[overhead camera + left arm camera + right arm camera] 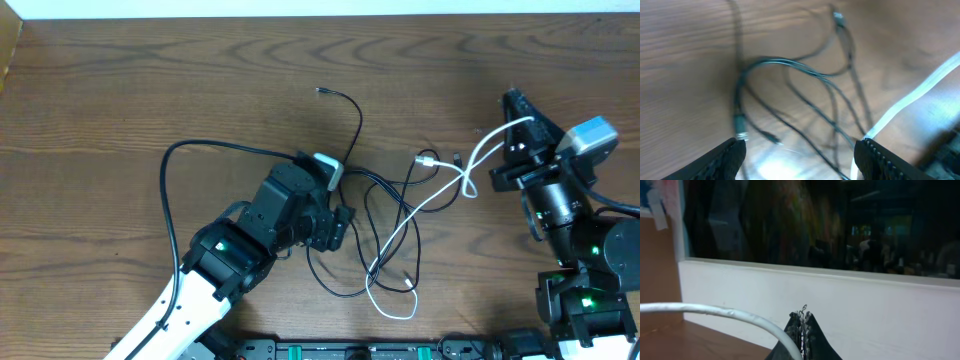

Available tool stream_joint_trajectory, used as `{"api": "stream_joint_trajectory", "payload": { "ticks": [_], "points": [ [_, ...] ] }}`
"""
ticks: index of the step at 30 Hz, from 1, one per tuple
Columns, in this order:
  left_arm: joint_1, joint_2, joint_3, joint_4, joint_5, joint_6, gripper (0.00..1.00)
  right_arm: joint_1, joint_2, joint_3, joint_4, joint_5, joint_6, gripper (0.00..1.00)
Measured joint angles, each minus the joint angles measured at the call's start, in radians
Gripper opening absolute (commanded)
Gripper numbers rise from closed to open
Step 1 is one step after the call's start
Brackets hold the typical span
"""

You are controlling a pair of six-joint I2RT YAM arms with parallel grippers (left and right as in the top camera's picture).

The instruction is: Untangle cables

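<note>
Thin black cables lie tangled at the table's middle, and one strand ends in a small plug farther back. A white cable threads through the tangle and rises to the right. My left gripper hovers over the tangle's left side. In the left wrist view it is open, with black cables and the white cable blurred below it and nothing between the jaws. My right gripper is raised at the right. It is shut, and the white cable arcs into its jaws.
A thicker black cable fixed to the left arm arches over the table at the left. The table's far edge meets a white wall just beyond the right gripper. Bare wood lies at the back left.
</note>
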Motion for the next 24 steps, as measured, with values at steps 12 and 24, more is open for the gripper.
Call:
{"api": "stream_joint_trajectory", "payload": {
  "ticks": [12,24],
  "points": [
    [-0.050,0.020,0.000,0.002,0.280,0.250,0.75,-0.021,0.086,0.000,0.017,-0.076,0.067,0.01],
    [-0.092,0.217,0.000,0.150,0.270,0.381,0.74,-0.021,0.106,0.000,0.122,-0.211,0.172,0.01]
  ]
}}
